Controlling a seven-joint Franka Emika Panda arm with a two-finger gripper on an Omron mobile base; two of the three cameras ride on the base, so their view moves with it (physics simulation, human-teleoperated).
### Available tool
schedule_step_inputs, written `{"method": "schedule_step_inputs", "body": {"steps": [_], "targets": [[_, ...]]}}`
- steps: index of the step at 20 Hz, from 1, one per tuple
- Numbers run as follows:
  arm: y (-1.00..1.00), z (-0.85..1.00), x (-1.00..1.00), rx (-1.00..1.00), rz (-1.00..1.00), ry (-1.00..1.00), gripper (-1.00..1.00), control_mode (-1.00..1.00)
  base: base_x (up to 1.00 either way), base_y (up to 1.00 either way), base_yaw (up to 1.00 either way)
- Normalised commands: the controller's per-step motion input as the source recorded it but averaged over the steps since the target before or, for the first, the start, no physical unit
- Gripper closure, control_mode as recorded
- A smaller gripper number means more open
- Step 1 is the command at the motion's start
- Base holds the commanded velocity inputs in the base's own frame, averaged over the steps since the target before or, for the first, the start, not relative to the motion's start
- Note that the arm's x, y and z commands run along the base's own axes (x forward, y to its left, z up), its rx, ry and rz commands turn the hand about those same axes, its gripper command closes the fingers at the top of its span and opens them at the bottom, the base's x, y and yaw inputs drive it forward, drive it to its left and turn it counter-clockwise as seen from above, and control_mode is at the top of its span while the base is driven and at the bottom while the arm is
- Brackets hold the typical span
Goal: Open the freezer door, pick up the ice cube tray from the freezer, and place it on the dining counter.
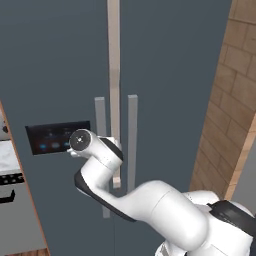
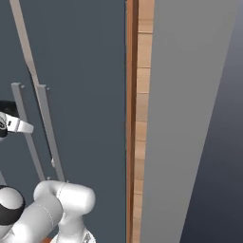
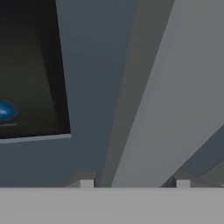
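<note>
The freezer (image 1: 60,60) stands shut in front of me, a tall slate-grey unit with two doors, so nothing of its inside is visible. The freezer door (image 1: 55,75) is the left one. It carries a small black panel (image 1: 57,137) with blue lights, and its long grey handle (image 1: 100,120) runs vertical just beside the middle seam. A second handle (image 1: 132,140) stands on the plain grey door (image 1: 170,75) at the right of the seam. A pale strip (image 1: 114,60) goes up along the seam between the two doors.

The white arm (image 1: 150,205) rises from below and bends toward the freezer door. Its wrist lies in front of the handle, between the panel and the seam. In the hand view the tool (image 3: 134,183) is very close to the door: the handle (image 3: 175,87) crosses the picture as a wide grey bar, and the panel (image 3: 26,70) with one blue light (image 3: 6,110) is at the left. The two fingertips (image 3: 86,183) stand apart, one on each side of the bar's lower part, so the tool is open around the handle. Whether the fingertips already touch it, I cannot tell.

At the right of the freezer there is a wall of brown brick (image 1: 230,100).
</note>
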Motion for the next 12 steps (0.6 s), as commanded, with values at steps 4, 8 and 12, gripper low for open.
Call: {"method": "schedule_step_inputs", "body": {"steps": [4, 8, 12], "targets": [[0.01, -0.12, -0.15, 0.04, 0.06, 0.00, 1.00, -1.00, 0.00, 0.00, 0.00], [0.31, -0.03, -0.83, 0.11, 0.23, 0.00, 1.00, -1.00, 0.00, 0.00, 0.00], [0.63, 0.00, -1.00, 0.07, 0.28, 0.00, 1.00, -1.00, 0.00, 0.00, 0.00]]}}
